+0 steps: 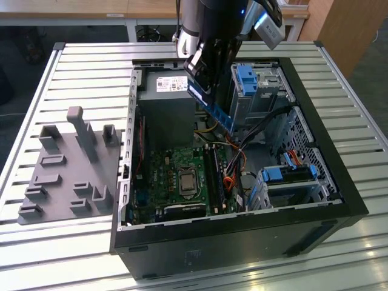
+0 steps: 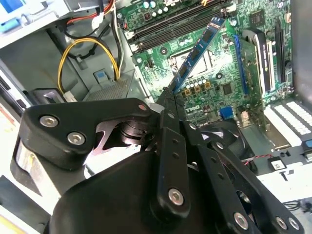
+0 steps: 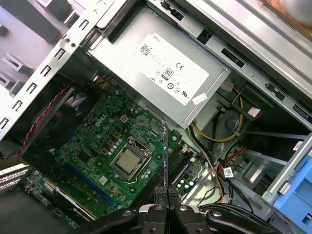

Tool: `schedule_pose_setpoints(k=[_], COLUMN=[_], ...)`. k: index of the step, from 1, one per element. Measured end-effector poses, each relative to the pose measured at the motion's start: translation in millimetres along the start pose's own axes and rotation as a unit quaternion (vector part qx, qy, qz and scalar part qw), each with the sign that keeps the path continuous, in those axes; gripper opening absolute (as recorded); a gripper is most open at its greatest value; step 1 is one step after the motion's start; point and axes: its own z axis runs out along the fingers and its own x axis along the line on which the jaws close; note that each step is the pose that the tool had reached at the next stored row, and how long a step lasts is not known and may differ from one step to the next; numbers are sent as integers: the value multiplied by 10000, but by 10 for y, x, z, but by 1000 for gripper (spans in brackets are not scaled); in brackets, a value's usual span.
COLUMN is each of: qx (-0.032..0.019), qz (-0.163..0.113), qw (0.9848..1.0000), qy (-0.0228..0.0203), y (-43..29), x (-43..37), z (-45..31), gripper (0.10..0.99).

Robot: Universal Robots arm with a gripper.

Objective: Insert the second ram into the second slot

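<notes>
The second ram (image 1: 213, 104), a narrow blue stick with dark chips, was held in the air over the open computer case (image 1: 242, 221), clamped at one end between the fingertips of the gripper (image 1: 203, 83). The jaws stood narrow, pressed against the two faces of the stick. In the exterior view the stick slanted downward from the gripper toward that view's right, beside the grey power supply (image 1: 165, 106) and above the green motherboard (image 1: 173, 173). It was not seated: the long dark slots (image 1: 215, 176) lay well below its free end. In the second wrist view the second ram (image 2: 197, 51) reached out from the gripper (image 2: 168, 97) across the motherboard (image 2: 222, 83), its far end near the slots (image 2: 180, 24). In the first wrist view the second ram (image 3: 165, 156) appeared edge-on as a thin line rising from the gripper (image 3: 167, 192), just beside the processor socket (image 3: 127, 162). A grey holder (image 1: 66, 170) lay on the slatted table (image 1: 60, 267), at the exterior view's left of the case.
</notes>
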Motion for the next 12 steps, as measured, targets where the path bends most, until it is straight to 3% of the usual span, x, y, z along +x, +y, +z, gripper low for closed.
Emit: schedule_pose_setpoints(k=[12], qx=[1], qz=[538], qw=[9986], qy=[-19], y=[0], x=[0], z=[4], gripper=[114])
